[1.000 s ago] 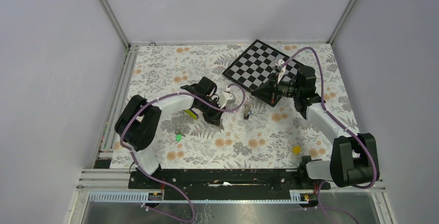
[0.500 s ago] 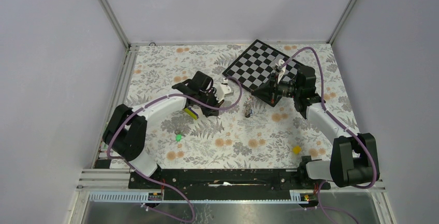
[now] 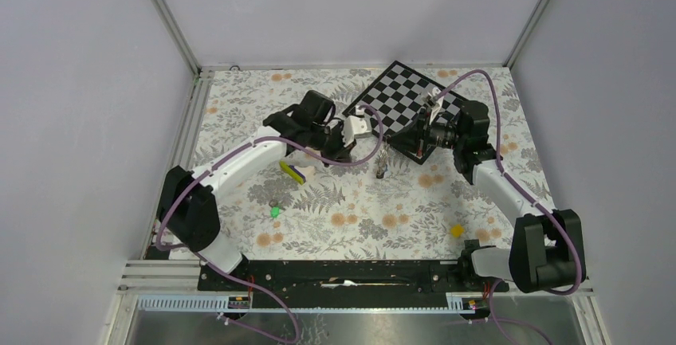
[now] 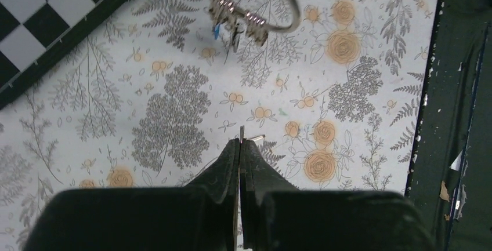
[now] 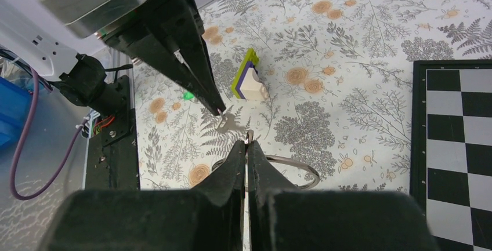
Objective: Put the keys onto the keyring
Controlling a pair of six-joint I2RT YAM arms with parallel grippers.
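Up on the top camera, both arms reach to mid-table beside the chessboard [image 3: 375,98]. The left gripper [image 3: 343,150] and right gripper [image 3: 392,146] are too small there for me to read their fingers, and the keyring [image 3: 383,158] with its bunch of keys [image 3: 383,171] is just a grey smudge under the right one. One green key [image 3: 275,211] lies alone on the flowered cloth [image 3: 398,201], well apart from the ring and not far from the wedge block [image 3: 295,172]. Over on the left wrist cam, the fingers are pressed together on a thin metal piece [image 4: 242,134] poking past the tips. It's edge-on, so I can't say if it's a key. The ring is cut off by the top edge, with keys bunched on it. Right wrist cam: fingers are clamped on the ring wire, part of it hidden behind them, with the left fingertips just beside.
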